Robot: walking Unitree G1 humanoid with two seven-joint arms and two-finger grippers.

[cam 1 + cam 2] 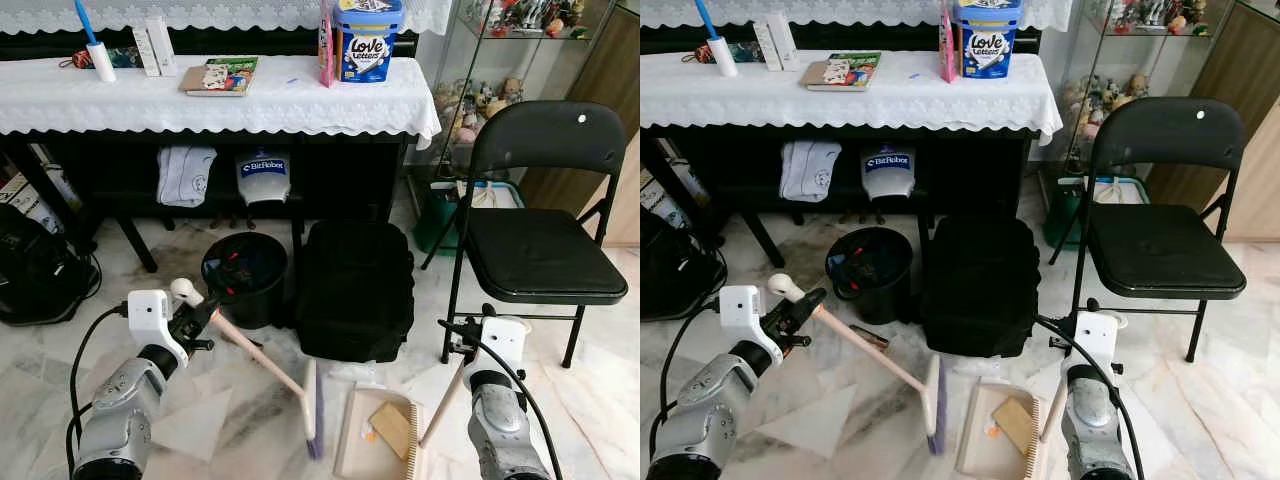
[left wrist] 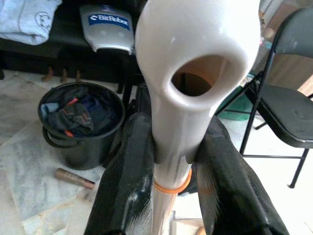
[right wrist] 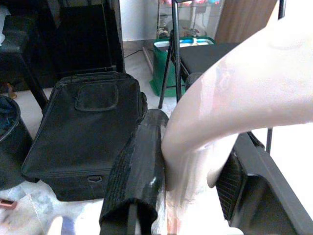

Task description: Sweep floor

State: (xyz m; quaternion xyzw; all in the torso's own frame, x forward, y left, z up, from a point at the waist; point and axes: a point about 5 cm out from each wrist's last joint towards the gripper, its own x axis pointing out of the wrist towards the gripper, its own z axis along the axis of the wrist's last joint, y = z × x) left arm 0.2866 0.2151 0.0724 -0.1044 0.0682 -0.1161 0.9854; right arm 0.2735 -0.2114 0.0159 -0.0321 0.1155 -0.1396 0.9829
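The left pincer [image 1: 197, 318] clenched the broom [image 1: 262, 365] near its hanging-hole end (light, stiff, smooth plastic, probably slippery); the right pincer [image 3: 190, 166] clenched the dustpan [image 1: 372, 432] handle.

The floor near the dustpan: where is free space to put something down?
Bare marble lies right of the dustpan, below the folding chair, and left of the broom toward the left arm. It is crowded between bucket, black bag and chair legs.

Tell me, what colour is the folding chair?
The folding chair is black, best seen in the left eye view.
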